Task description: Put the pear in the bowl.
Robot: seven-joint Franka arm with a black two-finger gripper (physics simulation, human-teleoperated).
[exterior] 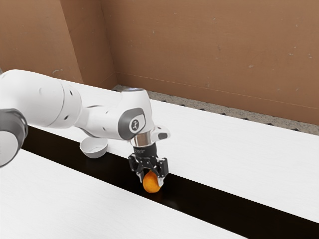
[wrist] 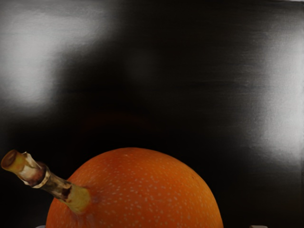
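Gripper (exterior: 151,182) is low over the counter (exterior: 239,141), pointing down, around the orange fruit (exterior: 151,183). Fingers are spread wide, one on either side of the fruit; in the exterior view one overlaps its edge. Can't confirm that both touch it, so no firm hold to report. Fruit is the task's item: called a pear, looks round and orange with pale speckles and a thick, stubby stem (wrist: 61,189) that leans off to one side. It's at the dark strip (exterior: 209,199) running along the white counter, outside the bowl (exterior: 94,148); can't tell if its underside touches the strip. Bowl is white and upright on the same strip, apart from the fruit, toward the exterior view's left, near the underside of the arm (exterior: 102,122). Arm is white with dark grey parts, comes in from the exterior view's left and bends down to the gripper. Wrist view has the upper part of the fruit up close, stem included, with the dark surface behind it and blurry pale reflections. Brown wall (exterior: 209,50) and speckled floor (exterior: 239,113) past the counter's far edge.
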